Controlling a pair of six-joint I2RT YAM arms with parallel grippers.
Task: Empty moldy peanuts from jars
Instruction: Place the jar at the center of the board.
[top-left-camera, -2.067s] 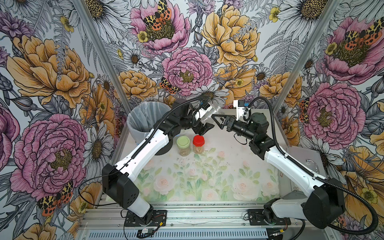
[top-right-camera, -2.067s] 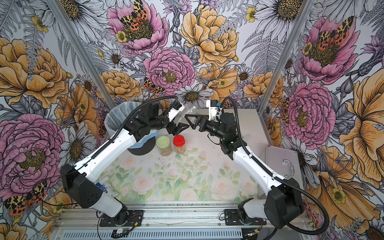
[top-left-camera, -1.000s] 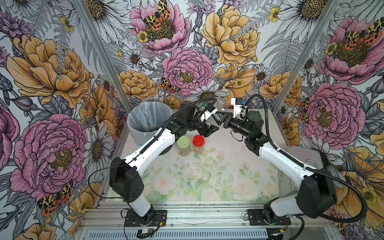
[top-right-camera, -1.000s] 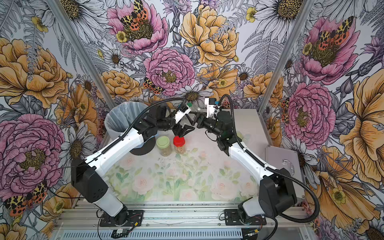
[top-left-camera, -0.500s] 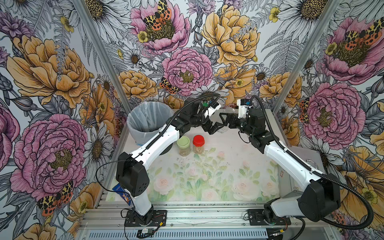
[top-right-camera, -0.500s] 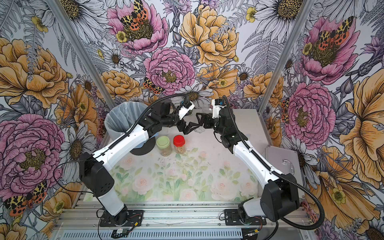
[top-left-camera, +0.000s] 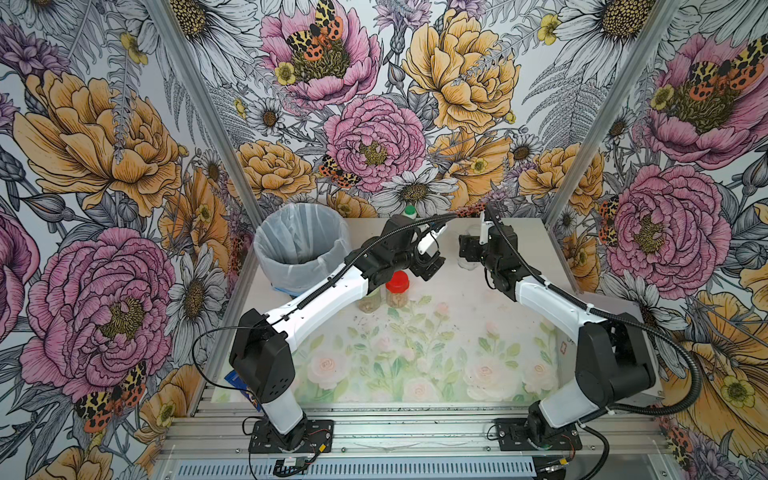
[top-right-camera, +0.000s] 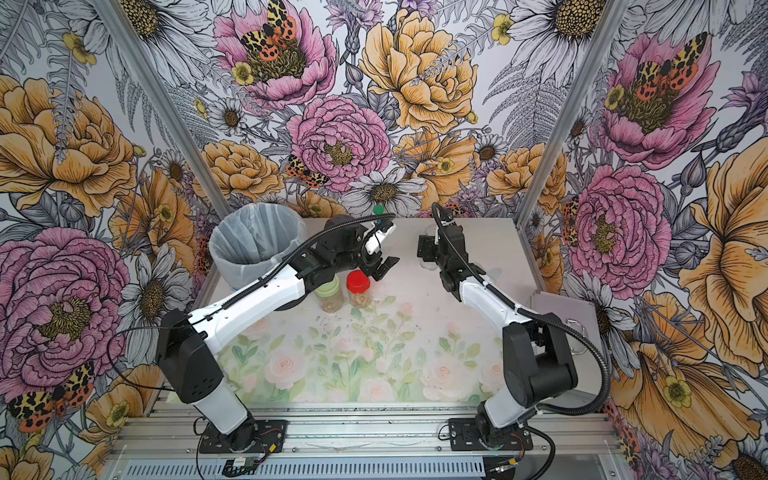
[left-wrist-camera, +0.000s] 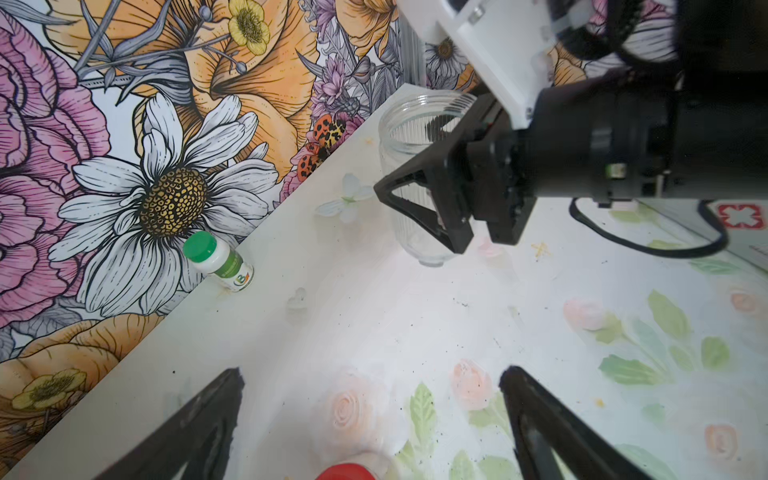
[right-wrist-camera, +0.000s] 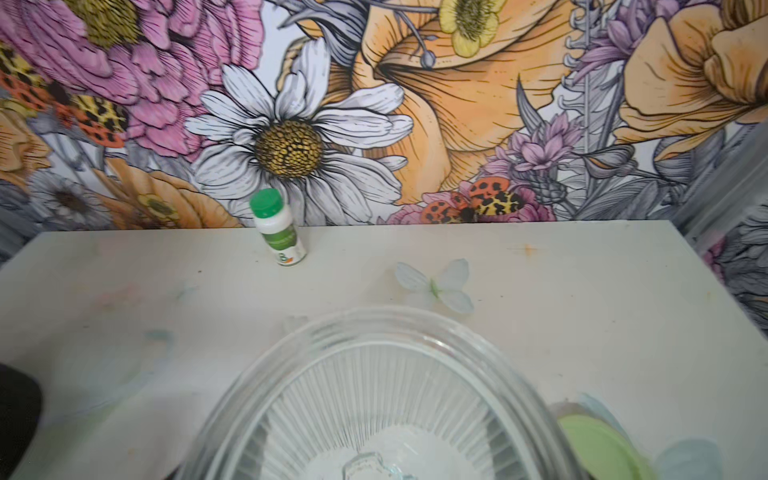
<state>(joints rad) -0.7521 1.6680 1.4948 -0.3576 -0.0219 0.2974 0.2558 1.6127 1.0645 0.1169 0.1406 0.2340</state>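
Springing wide beside the red-lidded jar (top-right-camera: 358, 282), left gripper (left-wrist-camera: 371, 374) released the empty jar (left-wrist-camera: 401, 124); right gripper (left-wrist-camera: 403, 156) holds it. Two left.

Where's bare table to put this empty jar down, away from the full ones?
Widest free patch: the front of the floral mat, between the left arm and the right arm. A smaller bare strip lies along the back wall between the white bottle and the empty jar. Crowded: back left, where the bin, the green-lidded jar and the red-lidded jar bunch up.
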